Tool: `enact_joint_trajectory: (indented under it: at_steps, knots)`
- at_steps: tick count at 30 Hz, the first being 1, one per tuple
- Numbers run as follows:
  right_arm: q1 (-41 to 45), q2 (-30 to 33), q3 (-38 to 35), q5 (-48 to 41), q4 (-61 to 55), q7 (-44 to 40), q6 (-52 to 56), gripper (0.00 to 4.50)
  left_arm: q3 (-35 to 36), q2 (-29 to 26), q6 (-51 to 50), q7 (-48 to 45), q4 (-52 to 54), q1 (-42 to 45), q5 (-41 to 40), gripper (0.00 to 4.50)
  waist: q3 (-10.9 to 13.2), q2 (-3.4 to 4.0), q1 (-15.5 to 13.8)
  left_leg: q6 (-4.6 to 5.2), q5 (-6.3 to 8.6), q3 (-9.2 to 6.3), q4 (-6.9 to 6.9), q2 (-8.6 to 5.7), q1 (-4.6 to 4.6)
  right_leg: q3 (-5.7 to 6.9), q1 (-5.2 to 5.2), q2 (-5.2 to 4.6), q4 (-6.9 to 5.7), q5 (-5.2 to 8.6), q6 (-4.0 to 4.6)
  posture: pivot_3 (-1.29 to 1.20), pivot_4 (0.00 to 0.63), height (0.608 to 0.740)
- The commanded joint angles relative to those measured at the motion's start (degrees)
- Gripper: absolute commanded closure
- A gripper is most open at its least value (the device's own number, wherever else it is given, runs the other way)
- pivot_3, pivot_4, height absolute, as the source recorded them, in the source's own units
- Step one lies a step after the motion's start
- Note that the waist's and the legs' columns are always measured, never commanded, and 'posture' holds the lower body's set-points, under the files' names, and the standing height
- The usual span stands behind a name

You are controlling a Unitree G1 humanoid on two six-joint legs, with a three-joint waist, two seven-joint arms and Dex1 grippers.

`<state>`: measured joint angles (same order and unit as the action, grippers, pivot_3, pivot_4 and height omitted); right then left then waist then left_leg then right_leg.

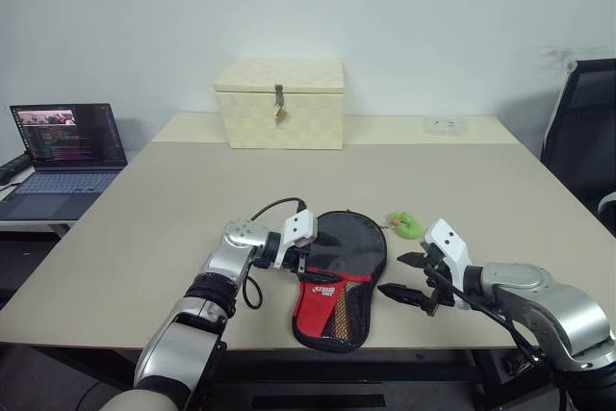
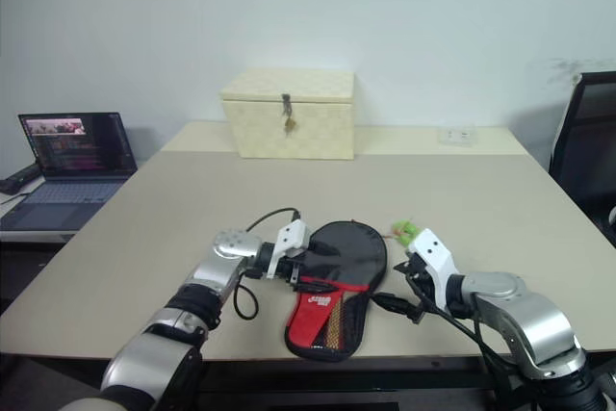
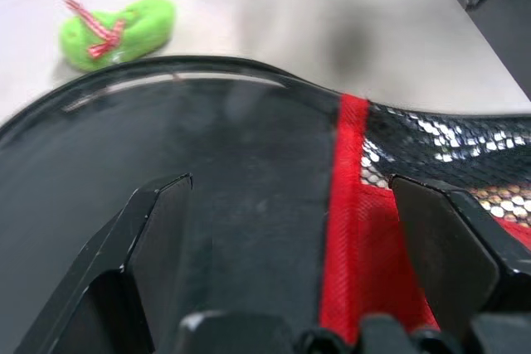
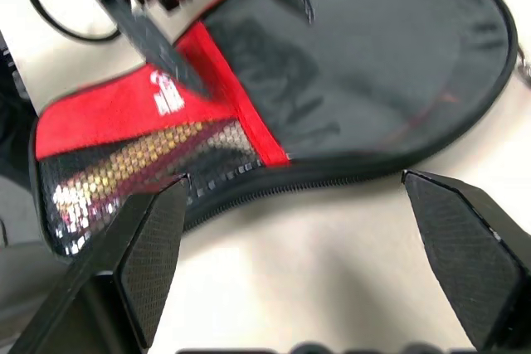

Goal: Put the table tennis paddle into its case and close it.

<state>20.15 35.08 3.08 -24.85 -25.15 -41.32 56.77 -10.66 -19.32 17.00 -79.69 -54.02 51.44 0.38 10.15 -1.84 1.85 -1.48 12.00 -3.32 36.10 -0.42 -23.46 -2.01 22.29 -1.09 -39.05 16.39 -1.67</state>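
Case (image 1: 339,276) not yet zipped, flat on table (image 1: 154,228), contents hidden; fingers (image 4: 149,254) spread

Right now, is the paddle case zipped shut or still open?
Looks open: the paddle case lies flat on the table, its zip line not yet closed along the visible edge. The far edge can be seen.

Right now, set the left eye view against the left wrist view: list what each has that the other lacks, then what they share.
Left eye view alone: the cream latched box at the table's far side, an open laptop on a side desk, a black chair, and both pincers open, the left pincer at the case's left edge, the right pincer beside its right edge.

Left wrist view alone: close detail of the case's red stripe and mesh pocket.

Both: the black case and the green ball tag.
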Motion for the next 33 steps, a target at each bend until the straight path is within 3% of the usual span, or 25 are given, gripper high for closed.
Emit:
enact_joint_trajectory:
  at_steps: [1, 8, 12, 19, 30, 33]
  knots:
    - [1.1, 0.7, -2.2, -0.5, -0.8, 1.1, -0.7, 0.00, -2.1, 0.1, 5.4, 0.3, -3.9, 2.2, 2.9, 0.38, 0.0, 0.00, -0.1, 0.00, 0.00, 0.02, 0.00, -0.01, 0.00, 0.00, 0.00, 0.00, 0.01, 0.00, 0.00, 0.00, 0.150, 0.740]
    - [6.2, 0.3, -2.6, 2.4, 7.5, 4.2, -4.3, 0.00, -3.5, 0.6, 9.0, 1.1, -8.8, 2.4, 5.1, 0.38, 0.0, 0.01, -0.1, 0.01, 0.00, 0.11, 0.00, -0.01, 0.09, -0.01, -0.10, -0.01, 0.01, 0.00, -0.01, 0.00, 0.150, 0.740]
    - [7.8, 1.4, 0.8, 6.3, 12.4, 3.3, -9.8, 0.00, -4.0, 0.5, 9.4, 0.2, -9.1, 2.0, 5.4, 0.38, -0.1, 0.02, -0.1, 0.01, 0.00, 0.15, 0.00, -0.01, 0.10, -0.01, -0.13, -0.01, 0.01, 0.00, -0.01, 0.00, 0.150, 0.740]
    - [16.3, 0.3, 8.4, 18.3, 35.2, 2.6, -26.8, 0.00, -4.1, 0.6, 8.7, -0.5, -8.8, 1.8, 5.3, 0.38, -0.1, 0.05, 0.0, 0.02, 0.01, 0.35, -0.02, -0.01, 0.27, -0.10, -0.21, 0.01, 0.01, 0.00, -0.02, 0.00, 0.150, 0.740]
    - [28.5, -7.0, 9.3, 25.5, 63.7, 3.1, -39.6, 0.00, -4.1, 0.4, 7.5, -1.2, -6.2, 0.3, 4.7, 0.38, -0.1, 0.06, 0.0, 0.05, 0.03, 0.39, -0.05, 0.02, 0.35, -0.18, -0.23, 0.01, 0.00, 0.00, 0.00, 0.00, 0.150, 0.740]
    - [30.2, -8.2, 9.4, 26.8, 67.7, 3.2, -40.4, 0.60, -4.2, 0.3, 7.2, -1.2, -5.6, 0.0, 4.7, 0.34, -0.1, 0.07, 0.2, 0.06, 0.03, 0.37, -0.08, 0.03, 0.49, -0.30, -0.30, 0.01, -0.03, -0.01, 0.00, 0.00, 0.150, 0.740]
